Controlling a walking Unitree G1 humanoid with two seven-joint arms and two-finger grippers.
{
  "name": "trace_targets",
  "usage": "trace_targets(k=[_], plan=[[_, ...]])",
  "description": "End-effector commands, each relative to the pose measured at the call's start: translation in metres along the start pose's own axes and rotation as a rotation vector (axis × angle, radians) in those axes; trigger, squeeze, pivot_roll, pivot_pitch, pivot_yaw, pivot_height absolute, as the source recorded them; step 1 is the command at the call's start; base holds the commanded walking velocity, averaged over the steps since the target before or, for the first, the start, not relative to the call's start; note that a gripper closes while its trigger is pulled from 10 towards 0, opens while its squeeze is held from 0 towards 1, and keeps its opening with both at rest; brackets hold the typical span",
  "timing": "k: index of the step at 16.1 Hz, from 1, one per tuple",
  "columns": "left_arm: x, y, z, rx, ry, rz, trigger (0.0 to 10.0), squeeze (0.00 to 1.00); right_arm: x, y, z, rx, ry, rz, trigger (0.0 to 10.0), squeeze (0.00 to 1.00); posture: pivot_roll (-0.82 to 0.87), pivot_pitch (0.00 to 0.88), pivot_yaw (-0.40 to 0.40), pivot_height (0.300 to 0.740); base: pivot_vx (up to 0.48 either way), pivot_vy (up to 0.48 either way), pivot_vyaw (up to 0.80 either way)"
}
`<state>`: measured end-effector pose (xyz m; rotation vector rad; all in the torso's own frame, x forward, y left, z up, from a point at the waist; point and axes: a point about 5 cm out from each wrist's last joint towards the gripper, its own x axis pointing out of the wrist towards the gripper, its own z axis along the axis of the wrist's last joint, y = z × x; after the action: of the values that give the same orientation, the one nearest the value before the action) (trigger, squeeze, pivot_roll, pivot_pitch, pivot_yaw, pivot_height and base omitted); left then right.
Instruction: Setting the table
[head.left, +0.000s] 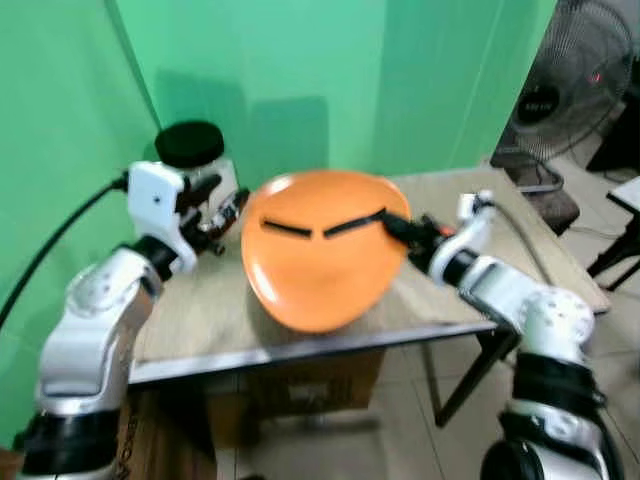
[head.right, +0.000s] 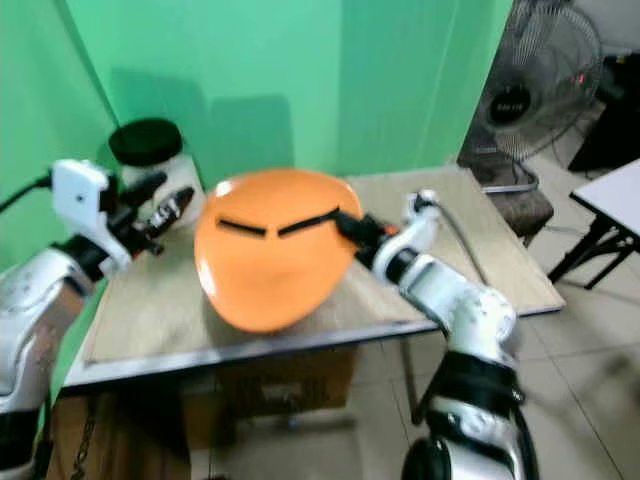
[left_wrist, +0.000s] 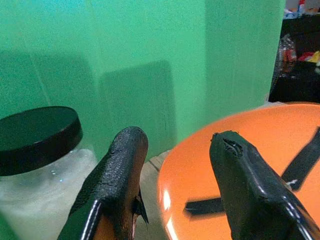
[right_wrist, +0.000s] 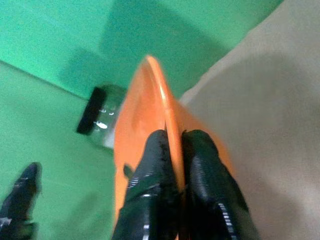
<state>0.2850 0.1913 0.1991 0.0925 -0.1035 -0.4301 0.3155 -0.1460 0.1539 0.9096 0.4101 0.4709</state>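
Observation:
An orange plate (head.left: 315, 265) hangs tilted on edge above the wooden table (head.left: 200, 300), its hollow face turned toward me. My right gripper (right_wrist: 177, 137) is shut on the plate's right rim, with one black finger (head.left: 350, 225) lying across the face and the other behind. A second dark streak (head.left: 287, 228) shows on the face's left part. My left gripper (head.left: 222, 200) stands open just beside the plate's left rim, nothing between its fingers (left_wrist: 125, 170). A clear jar with a black lid (head.left: 190, 145) stands behind that gripper, near the green wall.
The table's front edge (head.left: 300, 350) runs just below the plate. A cardboard box (head.left: 310, 385) sits under the table. A black fan (head.left: 580, 70) stands at the far right, with another table's corner (head.left: 628, 190) on the tiled floor beside it.

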Motion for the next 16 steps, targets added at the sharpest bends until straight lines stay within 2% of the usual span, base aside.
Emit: trace_targets(k=[1, 2, 3, 6, 11, 12, 13, 14, 16], plan=[[-0.006, 0.000, 0.004, 0.010, 0.006, 0.017, 10.0, 0.00, -0.006, 0.012, 0.009, -0.033, -0.067, 0.052, 0.0, 0.00, -0.08, 0.000, 0.055, 0.740, 0.000, 0.000, 0.00], [-0.013, -0.005, -0.001, -0.004, 0.036, 0.039, 10.0, 0.00, -0.013, 0.014, 0.014, -0.075, -0.121, 0.039, 0.0, 0.00, -0.08, 0.000, 0.064, 0.740, 0.000, 0.000, 0.00], [-0.014, -0.006, -0.003, -0.006, 0.043, 0.045, 10.0, 0.00, -0.014, 0.014, 0.013, -0.077, -0.128, 0.039, 0.0, 0.00, -0.08, 0.000, 0.064, 0.740, 0.000, 0.000, 0.00], [-0.013, -0.009, -0.009, -0.009, 0.067, 0.090, 10.0, 0.00, -0.008, 0.018, 0.012, 0.009, -0.185, 0.046, 0.0, 0.00, -0.07, 0.000, 0.074, 0.740, 0.000, 0.000, 0.00], [-0.015, -0.006, -0.006, 0.006, 0.073, 0.151, 10.0, 0.00, -0.006, 0.029, 0.025, 0.076, -0.298, 0.082, 0.0, 0.00, -0.06, 0.000, 0.079, 0.740, 0.000, 0.000, 0.00], [-0.016, -0.004, -0.005, 0.015, 0.072, 0.178, 10.0, 0.00, -0.008, 0.031, 0.033, 0.100, -0.357, 0.083, 2.3, 0.00, -0.05, 0.000, 0.081, 0.740, 0.000, 0.000, 0.00], [-0.017, -0.004, -0.005, 0.022, 0.073, 0.191, 10.0, 0.00, -0.010, 0.031, 0.036, 0.109, -0.383, 0.081, 3.4, 0.00, -0.05, 0.000, 0.081, 0.740, 0.000, 0.000, 0.00], [-0.019, -0.001, -0.005, 0.032, 0.074, 0.226, 10.0, 0.00, -0.013, 0.031, 0.042, 0.065, -0.408, 0.060, 10.0, 0.00, -0.05, 0.000, 0.081, 0.740, 0.000, 0.000, 0.00], [-0.022, 0.001, -0.006, 0.053, 0.080, 0.278, 10.0, 0.00, -0.020, 0.034, 0.047, -0.088, -0.434, 0.005, 10.0, 0.00, -0.04, 0.000, 0.080, 0.740, 0.000, 0.000, 0.00]])
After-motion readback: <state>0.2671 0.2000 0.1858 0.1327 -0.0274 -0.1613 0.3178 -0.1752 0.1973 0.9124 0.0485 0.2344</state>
